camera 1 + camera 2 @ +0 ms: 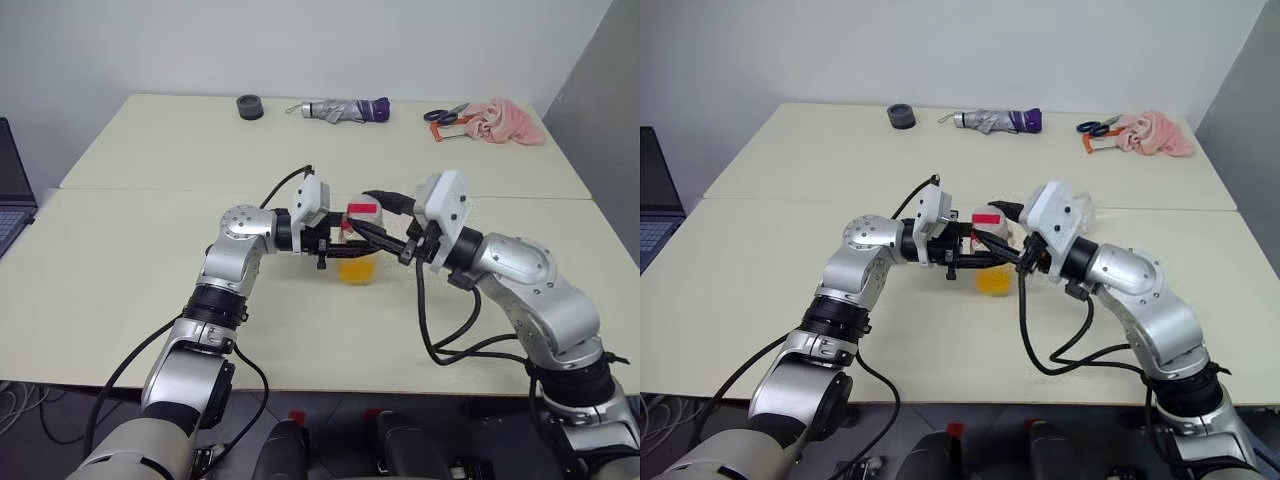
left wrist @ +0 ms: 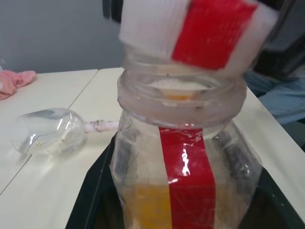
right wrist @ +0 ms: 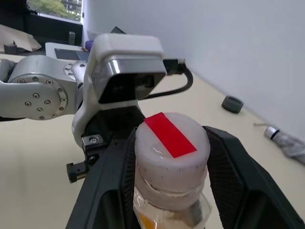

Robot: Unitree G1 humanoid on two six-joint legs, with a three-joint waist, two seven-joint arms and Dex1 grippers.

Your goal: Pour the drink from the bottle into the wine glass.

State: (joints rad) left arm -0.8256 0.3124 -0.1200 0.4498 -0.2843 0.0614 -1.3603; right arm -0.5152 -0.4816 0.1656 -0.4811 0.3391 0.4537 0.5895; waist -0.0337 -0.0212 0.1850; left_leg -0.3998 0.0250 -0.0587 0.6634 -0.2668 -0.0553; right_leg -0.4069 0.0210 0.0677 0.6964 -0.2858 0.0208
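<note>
Left hand (image 1: 335,243) clamping bottle (image 2: 183,167), right hand's fingers (image 3: 228,171) flanking cap (image 3: 171,157), wine glass (image 2: 50,131) toppled.

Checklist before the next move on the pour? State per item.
1. Left gripper shut on bottle: ok.
2. Bottle upright, drink in its bottom: ok.
3. Right gripper lined up at cap: ok.
4. Right gripper's hold on cap: ok.
5. Cap off: not ok, it sits on the neck.
6. Wine glass upright: not ok, lying on its side on the table.
</note>
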